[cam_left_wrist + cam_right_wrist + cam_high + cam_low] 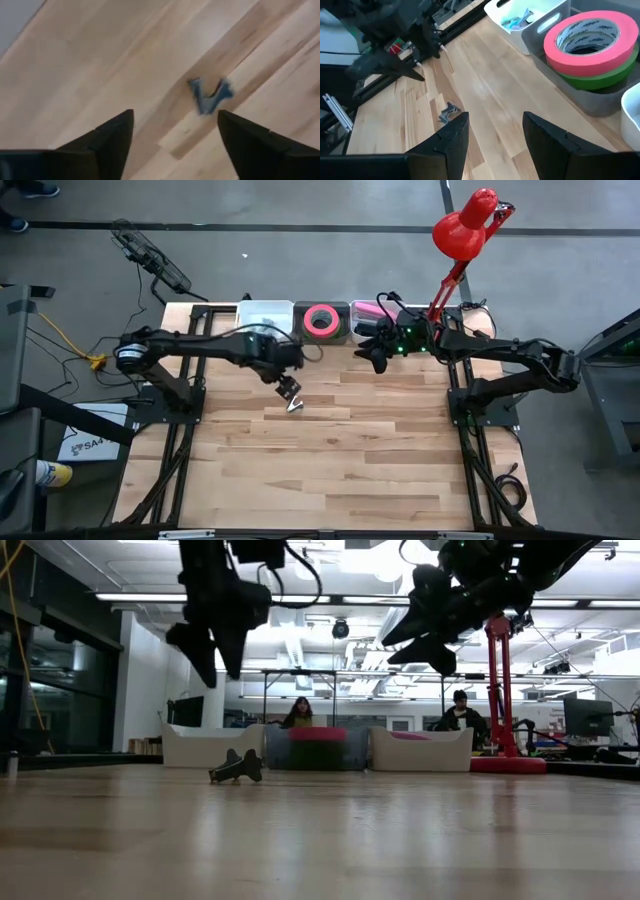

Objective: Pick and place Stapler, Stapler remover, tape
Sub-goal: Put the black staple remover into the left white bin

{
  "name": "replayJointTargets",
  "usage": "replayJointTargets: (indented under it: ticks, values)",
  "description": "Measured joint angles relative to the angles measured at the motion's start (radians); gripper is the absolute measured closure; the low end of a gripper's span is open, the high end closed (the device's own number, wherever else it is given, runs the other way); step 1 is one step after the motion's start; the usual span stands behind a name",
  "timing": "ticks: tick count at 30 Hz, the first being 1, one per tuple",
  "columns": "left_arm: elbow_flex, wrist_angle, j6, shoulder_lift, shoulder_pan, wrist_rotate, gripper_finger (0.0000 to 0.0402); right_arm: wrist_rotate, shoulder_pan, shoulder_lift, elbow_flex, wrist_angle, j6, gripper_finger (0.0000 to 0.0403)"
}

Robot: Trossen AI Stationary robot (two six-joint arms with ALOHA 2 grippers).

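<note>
the step in hand was the staple remover (295, 405): the small dark clawed tool lay alone on the bare wood of the table (330, 470), near the back and left of centre, short of the row of bins. the left gripper (288, 389) hung just above it, its fingers (107, 137) spread wide with nothing between them, and in the left wrist view the remover (210, 95) sat on the boards beyond the fingertips, apart from both. the low view showed the tool (236, 768) resting flat on the table with the gripper (212, 640) clear above it, so it was not held.

the tape (321, 320), a pink roll stacked on green, already sat in the grey middle bin (600, 97); a white bin (262, 315) stood beside it on the left, and another with something pink inside on the right. the right gripper (378, 350) waited over the back edge by those bins, fingers (451, 137) parted part-way and empty.

judging from this, the next move called for the left gripper to come down squarely over the remover, line its fingers across the narrow body, and close. the tool is small and low, so a slightly off approach could likely nudge it aside rather than catch it.
</note>
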Motion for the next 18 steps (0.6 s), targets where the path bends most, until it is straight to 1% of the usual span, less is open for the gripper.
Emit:
replayJointTargets:
  ticks: [2,4,6,8,10,13,16,18]
  values:
    - [0.0,-0.018,0.035,0.025,-0.027,-0.038,0.0102,0.0,0.0,0.0,0.0,-0.003,-0.004,0.0226]
    - [0.0,-0.011,0.061,0.045,-0.052,-0.087,0.0092,0.0,0.0,0.0,0.0,-0.007,-0.012,0.0226]
    - [-0.002,-0.002,0.111,0.054,-0.088,-0.12,0.0091,0.0,0.0,0.0,0.0,-0.008,-0.018,0.0226]
    - [-0.007,0.044,0.139,0.055,-0.122,-0.152,0.0096,0.0,0.0,0.0,0.0,-0.016,-0.018,0.0226]
    - [-0.037,0.082,0.147,0.054,-0.154,-0.157,0.0102,0.0,0.0,0.0,0.0,-0.017,-0.018,0.0226]
    - [-0.112,0.167,0.119,0.037,-0.197,-0.157,0.0113,0.0,0.0,0.0,0.0,-0.024,-0.018,0.0226]
    - [-0.213,0.259,0.042,0.009,-0.24,-0.157,0.0121,0.0,0.0,0.0,0.0,-0.029,-0.018,0.0226]
    - [-0.281,0.351,-0.019,-0.014,-0.267,-0.16,0.0125,0.0,0.0,0.0,0.0,-0.029,-0.018,0.0226]
